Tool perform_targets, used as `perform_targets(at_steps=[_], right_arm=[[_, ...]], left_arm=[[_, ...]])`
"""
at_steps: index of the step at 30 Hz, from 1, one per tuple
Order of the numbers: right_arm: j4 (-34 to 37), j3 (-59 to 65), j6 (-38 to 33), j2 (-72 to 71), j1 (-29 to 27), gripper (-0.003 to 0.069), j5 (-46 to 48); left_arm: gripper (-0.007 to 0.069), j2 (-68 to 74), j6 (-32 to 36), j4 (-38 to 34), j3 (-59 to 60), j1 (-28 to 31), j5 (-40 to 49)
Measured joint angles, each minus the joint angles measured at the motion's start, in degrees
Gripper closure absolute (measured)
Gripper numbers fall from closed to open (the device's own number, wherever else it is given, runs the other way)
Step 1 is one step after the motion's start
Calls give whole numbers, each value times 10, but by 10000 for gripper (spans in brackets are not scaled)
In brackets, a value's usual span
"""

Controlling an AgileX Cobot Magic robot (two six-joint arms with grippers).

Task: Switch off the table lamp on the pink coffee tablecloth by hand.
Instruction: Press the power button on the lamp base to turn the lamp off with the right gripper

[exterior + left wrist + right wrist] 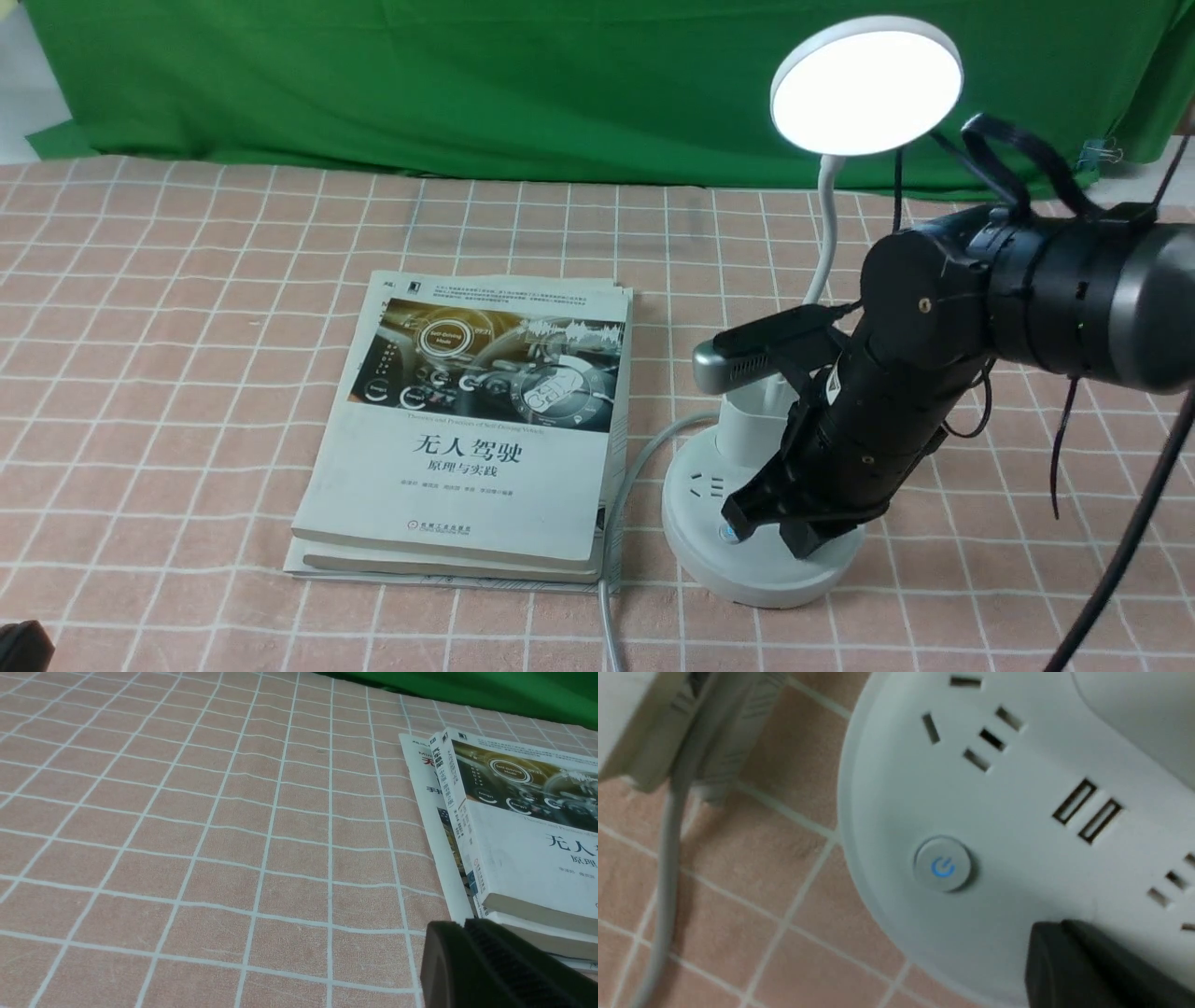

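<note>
The white table lamp stands on the pink coffee tablecloth (187, 327) at the right, and its round disc head (866, 84) is lit. Its thin neck (825, 233) rises from a cup-shaped holder (752, 420) on the round base (747, 560). My right gripper (752, 523) is shut and angles down over the front of the base. In the right wrist view its shut fingertips (1057, 935) hover just above the base (1017, 812), a short way from the round button with a blue power symbol (942, 864). My left gripper (460, 927) is shut and empty, low over the cloth (187, 835).
A stack of white books (476, 429) lies left of the lamp base and also shows in the left wrist view (523, 835). A grey cable (621, 523) runs from the base towards the front edge. A green backdrop cloth (467, 75) hangs behind.
</note>
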Motion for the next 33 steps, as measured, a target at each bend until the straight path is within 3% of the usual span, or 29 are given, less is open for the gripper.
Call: perform_targets(at_steps=[17, 33], right_arm=[[-6, 3, 0, -73, 0, 617, 2], [-8, 0, 0, 1, 0, 617, -1]], left_arm=[[618, 0, 0, 0, 0, 0, 0], [618, 0, 0, 0, 0, 0, 0]])
